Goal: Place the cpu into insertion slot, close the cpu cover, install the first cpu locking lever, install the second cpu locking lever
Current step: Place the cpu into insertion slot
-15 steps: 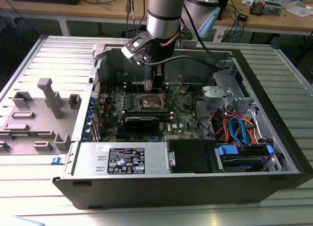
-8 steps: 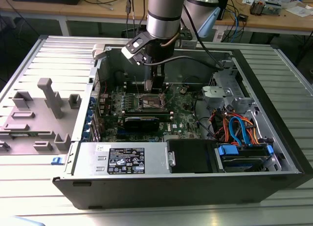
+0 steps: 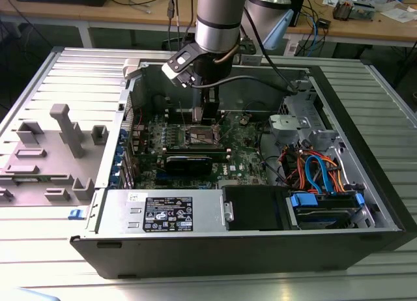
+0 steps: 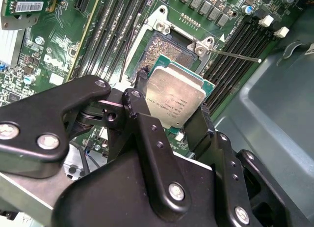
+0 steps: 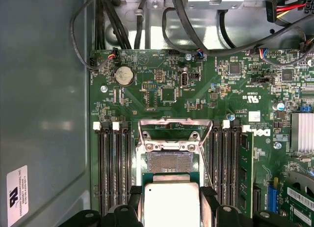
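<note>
My gripper (image 4: 171, 103) is shut on the cpu (image 4: 174, 94), a square chip with a silvery top, held by two opposite edges between black fingers (image 4: 140, 87). In the first wrist view the cpu (image 5: 170, 202) hangs just short of the insertion slot (image 5: 170, 163), whose bare contact field shows. The cpu cover (image 5: 169, 123) is swung open and stands behind the slot. A thin locking lever (image 4: 240, 56) sticks out free beside the slot (image 4: 164, 45). In the exterior view the gripper (image 3: 207, 115) reaches down into the open computer case, just over the slot (image 3: 201, 137).
Long black memory slots (image 5: 110, 173) flank the socket on both sides. A power supply (image 3: 163, 213), a drive cage with blue and orange cables (image 3: 319, 174) and the case walls (image 3: 365, 144) ring the motherboard. A grey fixture (image 3: 62, 138) stands on the exterior view's left.
</note>
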{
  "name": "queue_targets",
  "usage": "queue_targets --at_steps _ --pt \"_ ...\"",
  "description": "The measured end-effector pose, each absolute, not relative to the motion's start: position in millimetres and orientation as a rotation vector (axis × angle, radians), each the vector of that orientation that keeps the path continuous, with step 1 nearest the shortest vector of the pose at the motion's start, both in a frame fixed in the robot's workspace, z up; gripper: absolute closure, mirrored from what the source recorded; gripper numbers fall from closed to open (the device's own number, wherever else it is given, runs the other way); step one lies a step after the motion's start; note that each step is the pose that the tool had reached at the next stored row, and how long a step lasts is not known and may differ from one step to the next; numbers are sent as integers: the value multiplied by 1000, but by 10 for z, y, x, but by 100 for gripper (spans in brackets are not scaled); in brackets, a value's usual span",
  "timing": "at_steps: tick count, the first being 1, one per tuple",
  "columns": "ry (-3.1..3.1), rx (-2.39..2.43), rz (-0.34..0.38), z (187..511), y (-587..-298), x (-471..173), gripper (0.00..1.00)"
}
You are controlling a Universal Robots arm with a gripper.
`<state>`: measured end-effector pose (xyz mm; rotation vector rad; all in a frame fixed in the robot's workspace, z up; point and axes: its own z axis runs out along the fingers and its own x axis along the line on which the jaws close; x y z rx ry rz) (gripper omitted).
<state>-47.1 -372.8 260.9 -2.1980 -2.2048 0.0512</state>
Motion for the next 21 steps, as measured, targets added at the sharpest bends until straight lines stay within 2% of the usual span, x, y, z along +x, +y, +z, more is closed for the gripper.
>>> queue_targets --at_steps 21 --pt "-2205 -2198 51 2535 -3729 -474 45"
